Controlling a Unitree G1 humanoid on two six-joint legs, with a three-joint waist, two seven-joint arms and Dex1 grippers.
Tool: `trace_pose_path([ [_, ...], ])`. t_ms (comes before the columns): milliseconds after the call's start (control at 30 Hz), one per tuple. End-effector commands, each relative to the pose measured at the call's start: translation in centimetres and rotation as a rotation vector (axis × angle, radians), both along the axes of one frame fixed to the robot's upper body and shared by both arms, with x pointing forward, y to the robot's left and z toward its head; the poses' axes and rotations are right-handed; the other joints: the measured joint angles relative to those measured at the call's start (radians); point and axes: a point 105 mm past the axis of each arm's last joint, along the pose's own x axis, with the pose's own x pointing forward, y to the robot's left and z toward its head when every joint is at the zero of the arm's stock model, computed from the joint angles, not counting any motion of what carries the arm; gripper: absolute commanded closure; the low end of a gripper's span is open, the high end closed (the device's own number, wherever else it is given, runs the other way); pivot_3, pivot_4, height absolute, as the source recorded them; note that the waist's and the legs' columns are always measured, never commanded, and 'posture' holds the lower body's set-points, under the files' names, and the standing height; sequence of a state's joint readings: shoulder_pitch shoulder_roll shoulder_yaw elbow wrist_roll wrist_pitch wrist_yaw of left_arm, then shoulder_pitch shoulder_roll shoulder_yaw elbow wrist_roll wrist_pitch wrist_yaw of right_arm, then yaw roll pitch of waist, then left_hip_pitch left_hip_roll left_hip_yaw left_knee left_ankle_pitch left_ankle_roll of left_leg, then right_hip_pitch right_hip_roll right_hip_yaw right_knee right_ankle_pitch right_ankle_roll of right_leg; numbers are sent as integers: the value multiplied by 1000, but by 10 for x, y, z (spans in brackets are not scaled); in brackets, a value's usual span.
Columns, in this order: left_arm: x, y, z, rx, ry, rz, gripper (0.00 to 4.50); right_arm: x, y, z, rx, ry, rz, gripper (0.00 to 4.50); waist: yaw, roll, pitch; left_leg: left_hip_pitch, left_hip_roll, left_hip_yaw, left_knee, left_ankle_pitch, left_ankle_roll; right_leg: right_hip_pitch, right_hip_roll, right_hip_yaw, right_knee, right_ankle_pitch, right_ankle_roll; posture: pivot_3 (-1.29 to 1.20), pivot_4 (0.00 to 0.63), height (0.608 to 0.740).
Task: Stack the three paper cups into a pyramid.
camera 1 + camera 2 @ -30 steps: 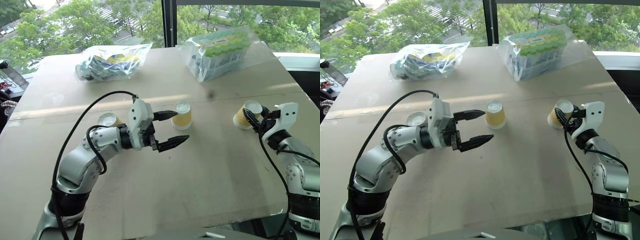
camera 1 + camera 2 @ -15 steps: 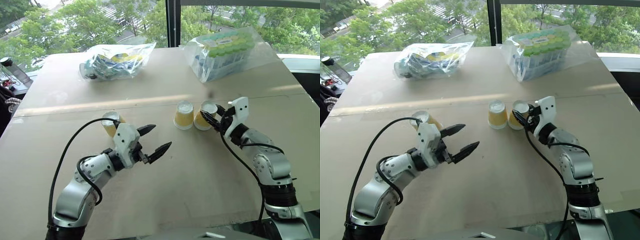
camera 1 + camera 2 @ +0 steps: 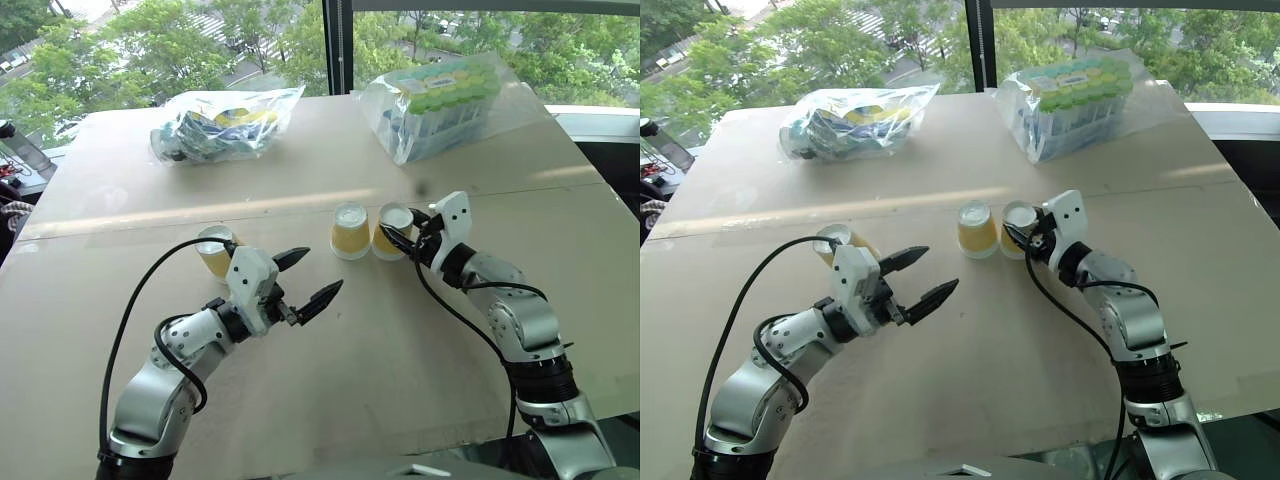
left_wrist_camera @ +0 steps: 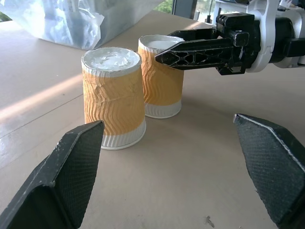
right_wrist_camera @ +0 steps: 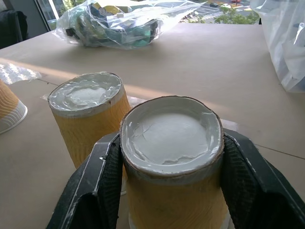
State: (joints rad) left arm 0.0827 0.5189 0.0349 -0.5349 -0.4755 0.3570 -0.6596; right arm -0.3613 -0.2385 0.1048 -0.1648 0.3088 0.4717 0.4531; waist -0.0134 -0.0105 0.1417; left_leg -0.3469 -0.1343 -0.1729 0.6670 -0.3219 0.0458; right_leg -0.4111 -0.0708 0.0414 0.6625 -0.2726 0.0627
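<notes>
1. Nearest to the robot, the left gripper hangs just above the table, its two black fingers spread wide with nothing between them.
2. Just behind that gripper's wrist stands the first of three cups, upside down, white base up; it looks slightly tilted, though the arm's cable crosses it and I can't be sure.
3. Toward the middle of the table, the second cup stands inverted on the board, free of either gripper.
4. Right beside it, touching or very nearly so, is the third cup, also inverted. The right gripper has its two fingers closed narrowly around this cup's sides, one on each flank.
5. In the left wrist view those two cups stand side by side, with the right gripper's finger lying across the farther one.
6. At the far edge lie two clear bags: one bag of mixed goods on the left, one of green-capped packs on the right, well apart.
</notes>
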Motion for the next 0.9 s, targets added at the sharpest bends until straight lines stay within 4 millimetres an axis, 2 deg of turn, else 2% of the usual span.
trace_pose_path([
  [33,-3,0,9,-1,-40,-9,0,3,0,10,-18,-52,-7,2426,0,0,0,0,0,0,0,0,0,0,0,0,0,0,0,0,150,740],
  [133,-3,0,9,0,-37,-12,0,4,-2,10,-20,-54,-7,2426,1,0,0,0,0,0,0,0,0,0,0,0,0,0,0,0,150,740],
  [300,-3,0,8,-3,-31,-12,0,2,-5,13,6,-49,-5,86,1,0,0,0,0,0,0,0,0,0,0,0,0,0,0,0,150,740],
  [433,-5,0,10,-23,-37,-4,0,-6,-13,14,20,-50,4,30,1,0,0,0,0,0,0,0,0,0,0,0,0,0,0,0,150,740],
  [567,-12,-4,11,-9,-72,-28,0,-29,-27,-1,-5,16,66,30,10,0,0,-1,0,0,0,0,0,0,-1,0,-1,0,0,0,150,740],
  [667,-18,-2,17,-66,-93,12,0,-48,-39,-5,-38,22,108,30,9,0,0,-1,0,0,0,0,0,0,0,0,-2,0,0,0,150,740],
  [800,-24,17,16,-58,-147,229,0,-78,-57,-11,-152,-16,212,30,9,0,0,-1,0,0,-1,0,0,1,0,2,-2,0,0,0,150,740],
  [900,-29,31,20,-97,-202,382,0,-104,-58,7,-82,-106,350,30,17,0,0,-1,0,0,-1,0,0,2,0,3,-1,0,0,0,150,740],
])
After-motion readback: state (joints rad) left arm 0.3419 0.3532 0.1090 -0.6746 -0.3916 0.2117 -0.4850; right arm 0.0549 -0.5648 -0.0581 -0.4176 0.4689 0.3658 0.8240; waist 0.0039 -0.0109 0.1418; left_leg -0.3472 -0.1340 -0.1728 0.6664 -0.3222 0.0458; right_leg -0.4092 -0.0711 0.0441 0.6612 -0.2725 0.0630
